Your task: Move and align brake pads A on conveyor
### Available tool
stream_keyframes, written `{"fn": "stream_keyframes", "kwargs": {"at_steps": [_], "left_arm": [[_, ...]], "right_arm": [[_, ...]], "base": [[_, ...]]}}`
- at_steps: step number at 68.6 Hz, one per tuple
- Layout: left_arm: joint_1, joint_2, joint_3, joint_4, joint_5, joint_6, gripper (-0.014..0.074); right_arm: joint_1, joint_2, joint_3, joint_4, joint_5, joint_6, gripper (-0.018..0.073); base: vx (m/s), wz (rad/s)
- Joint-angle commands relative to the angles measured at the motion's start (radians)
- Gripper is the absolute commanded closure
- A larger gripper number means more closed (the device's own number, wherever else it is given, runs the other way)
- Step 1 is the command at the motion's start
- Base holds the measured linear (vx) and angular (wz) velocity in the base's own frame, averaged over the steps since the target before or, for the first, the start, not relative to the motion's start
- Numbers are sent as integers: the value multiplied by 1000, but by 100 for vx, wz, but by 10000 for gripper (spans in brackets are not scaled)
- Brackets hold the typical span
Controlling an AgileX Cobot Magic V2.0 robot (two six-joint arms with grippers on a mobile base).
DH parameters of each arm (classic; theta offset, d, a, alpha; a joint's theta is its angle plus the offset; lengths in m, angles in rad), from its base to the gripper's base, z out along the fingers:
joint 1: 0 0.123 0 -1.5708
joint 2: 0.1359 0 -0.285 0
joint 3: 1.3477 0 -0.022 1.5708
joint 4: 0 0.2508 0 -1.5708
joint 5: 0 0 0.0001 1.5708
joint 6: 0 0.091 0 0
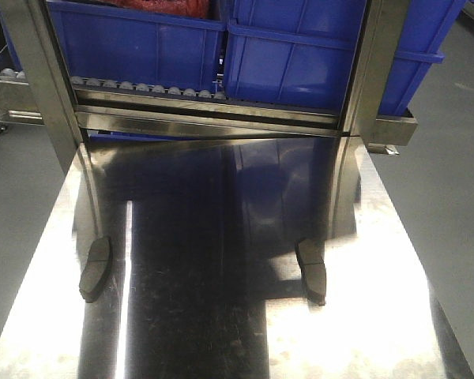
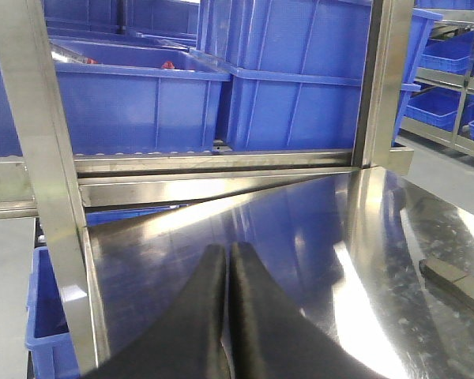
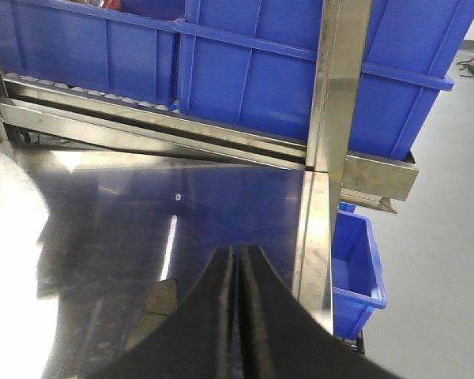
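I have two pads lying on the table [image 1: 221, 332], well apart: the left pad [image 1: 95, 270] near the left edge, the right pad [image 1: 312, 271] right of the middle. Behind the table stands a rack [image 1: 205, 118], with bins [image 1: 134, 47] side by side on its rollers [image 1: 142, 87].

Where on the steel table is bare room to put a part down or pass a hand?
Free: the wide strip of the steel table between the left brake pad and the right brake pad, and the near edge in front of both. Crowded: the far end, under the rack rail, with blue bins behind.
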Motion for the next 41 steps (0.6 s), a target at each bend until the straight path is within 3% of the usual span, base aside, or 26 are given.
{"fn": "stream_keyframes", "kwargs": {"at_steps": [1,41], "left_arm": [[-3,13,-27,5,-71,-1,601],[-3,13,-27,5,-71,-1,601]], "right_arm": [[-2,10,-25,-13,-73,-6,568],[-2,10,-25,-13,-73,-6,568]], "base": [[0,0],[0,0]]}}
